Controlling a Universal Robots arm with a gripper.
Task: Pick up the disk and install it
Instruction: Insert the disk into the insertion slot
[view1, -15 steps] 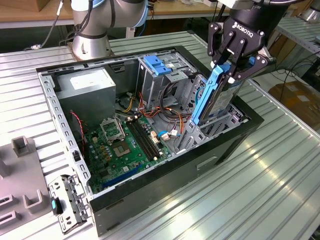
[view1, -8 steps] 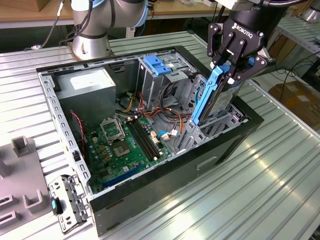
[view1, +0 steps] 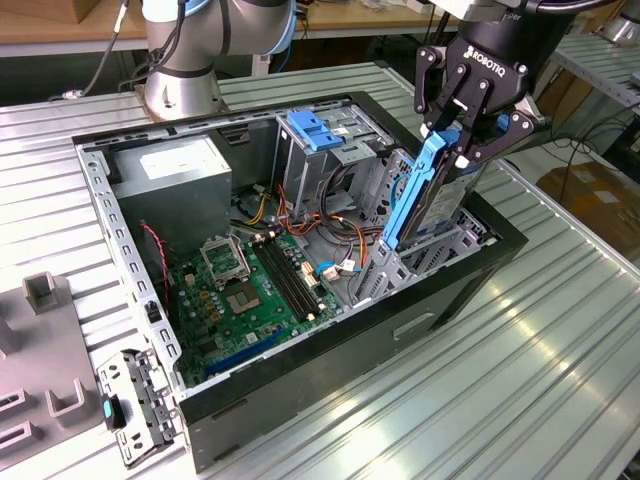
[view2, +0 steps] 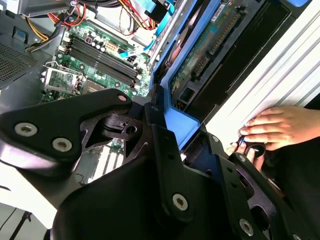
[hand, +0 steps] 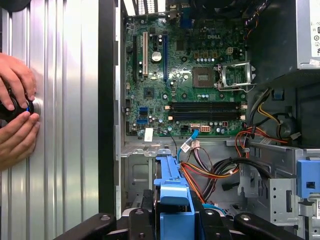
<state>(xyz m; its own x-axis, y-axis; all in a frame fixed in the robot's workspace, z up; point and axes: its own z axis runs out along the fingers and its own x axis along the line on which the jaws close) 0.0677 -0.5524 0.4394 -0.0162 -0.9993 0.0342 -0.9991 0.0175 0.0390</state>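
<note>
A: State of gripper (view1: 455, 142)?

B: Pressed together on the upper end of the disk (view1: 432, 200). Pinched high, presumably to leave the lower length free to enter a slot.

A: Why held on edge?

B: Upright, slightly tilted, blue rail facing the exterior view. Probably matched to the vertical slot of the drive bay (view1: 445, 250). Lower end appears down inside the bay, upper part above the rim. Judged part-way in, not seated.

A: Location within the computer case (view1: 470, 295)?

B: About 2 o'clock of the case in the exterior view, at the corner. Motherboard (view1: 240, 290) flat on the floor at 8 o'clock. Power supply (view1: 180, 175) at 10 o'clock. Blue latch piece (view1: 318, 128) at 12 o'clock. Orange and red cables (view1: 335, 222) near the bay; contact with the disk not discernible.

A: Outside the case?

B: A person's hands (hand: 17, 135) on the ribbed table (hand: 65, 100) beside the case wall, closed around a small dark object (hand: 20, 106). Possibly a control; cannot tell.
</note>
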